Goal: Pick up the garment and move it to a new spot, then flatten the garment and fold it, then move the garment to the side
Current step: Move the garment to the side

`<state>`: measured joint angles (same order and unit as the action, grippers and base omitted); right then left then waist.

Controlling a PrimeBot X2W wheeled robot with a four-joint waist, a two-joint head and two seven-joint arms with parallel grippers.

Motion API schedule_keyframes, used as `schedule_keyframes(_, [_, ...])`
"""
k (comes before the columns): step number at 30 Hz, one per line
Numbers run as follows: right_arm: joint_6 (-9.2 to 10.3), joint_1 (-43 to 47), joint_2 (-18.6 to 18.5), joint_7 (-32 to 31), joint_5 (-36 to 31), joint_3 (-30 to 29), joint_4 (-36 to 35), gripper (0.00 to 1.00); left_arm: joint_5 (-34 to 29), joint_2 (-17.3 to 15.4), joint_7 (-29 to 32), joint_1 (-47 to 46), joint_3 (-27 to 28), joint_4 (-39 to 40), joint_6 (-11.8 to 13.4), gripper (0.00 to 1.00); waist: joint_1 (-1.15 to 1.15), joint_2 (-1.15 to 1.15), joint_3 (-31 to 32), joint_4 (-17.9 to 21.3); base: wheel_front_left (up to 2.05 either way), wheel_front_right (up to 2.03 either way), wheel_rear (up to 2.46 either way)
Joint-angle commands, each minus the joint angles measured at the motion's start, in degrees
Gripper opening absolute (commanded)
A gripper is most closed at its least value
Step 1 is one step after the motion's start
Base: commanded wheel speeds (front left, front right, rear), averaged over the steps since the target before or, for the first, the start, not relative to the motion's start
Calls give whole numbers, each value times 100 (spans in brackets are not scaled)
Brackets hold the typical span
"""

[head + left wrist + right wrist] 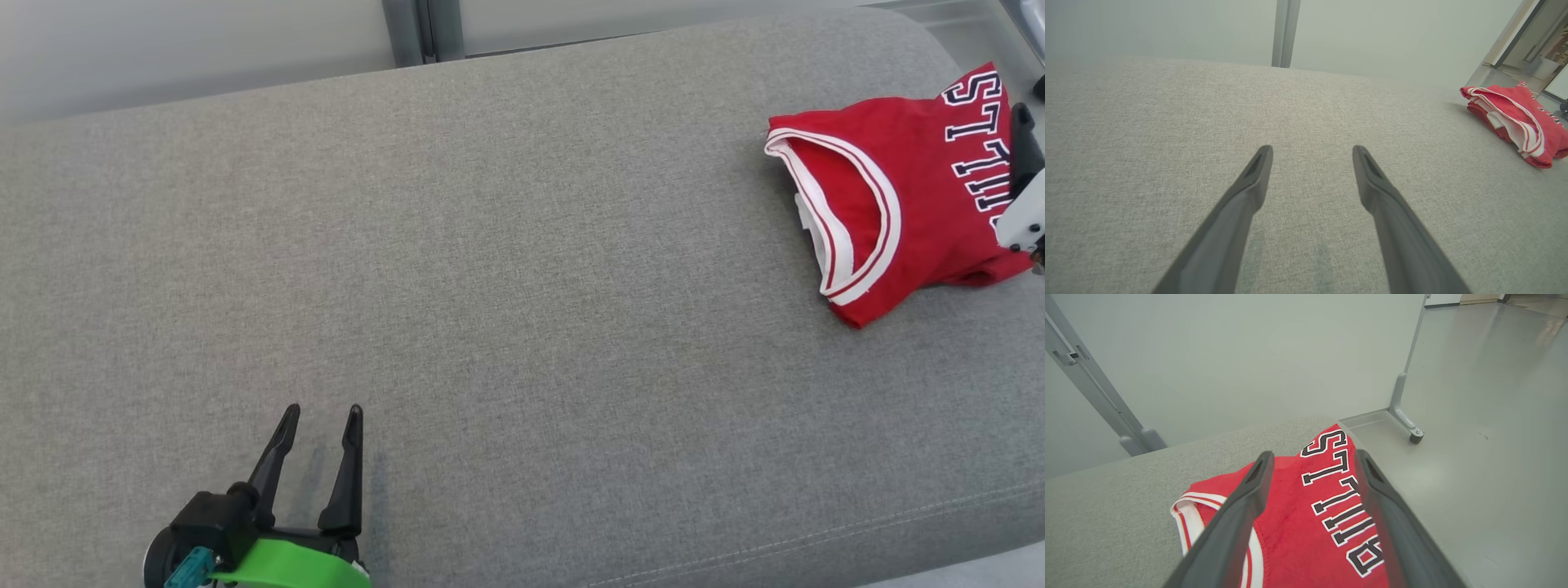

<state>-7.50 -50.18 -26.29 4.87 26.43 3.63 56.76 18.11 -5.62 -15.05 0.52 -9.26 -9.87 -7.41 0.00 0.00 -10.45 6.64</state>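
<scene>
Starting at the right gripper (1313, 455): I read this as the last step, since the jersey (1306, 539) looks folded and already set at the side. So the thing to get right is coming off it cleanly. That means lifting straight up with no sideways drag, or the fold opens, or the bundle slides over the cushion edge just right of the fingers. Those fingers are spread fairly wide, straddling the black-and-white lettering and gripping nothing. Whether the tips touch the cloth, I can't tell. Just left of them is the white-trimmed neckline, and beyond that the bare grey cushion (490, 245). Now the left gripper (322, 411): spread wide too, empty, low over bare cushion, with the jersey well off to the right of its fingers.
</scene>
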Motion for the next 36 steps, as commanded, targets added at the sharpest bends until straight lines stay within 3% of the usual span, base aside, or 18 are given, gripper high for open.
schedule_keyframes(1, [3,152,38,204,-68,92,-109,100,1,-52,-14,93,68,12,-13,100,0,0,74,62,0,0,0])
schedule_keyframes(9, [3,830,-37,948,-155,428,-915,100,-60,-82,-13,271,248,35,-13,100,0,0,473,24,0,0,0])
schedule_keyframes(19, [3,3002,-12,1031,-314,-209,-3067,100,69,-4,-13,568,824,-102,35,100,0,0,1180,-528,0,0,0])
schedule_keyframes(24, [3,4110,496,1032,-791,-598,-4067,100,22,-143,-14,465,818,-303,8,100,0,0,1304,-896,0,0,0])
schedule_keyframes(28, [4,4798,1167,1033,-1192,-837,-4570,100,41,-226,-13,425,772,-505,-6,100,0,0,1364,-1065,0,0,0])
schedule_keyframes(32, [6,5302,1777,1033,-1727,-962,-4797,100,94,-216,-13,471,787,-663,-3,100,0,0,1396,-1065,0,0,0])
schedule_keyframes(36, [7,5603,2109,1034,-2005,-942,-4755,100,53,-158,-13,595,798,-749,-4,100,0,0,1435,-972,0,0,0])
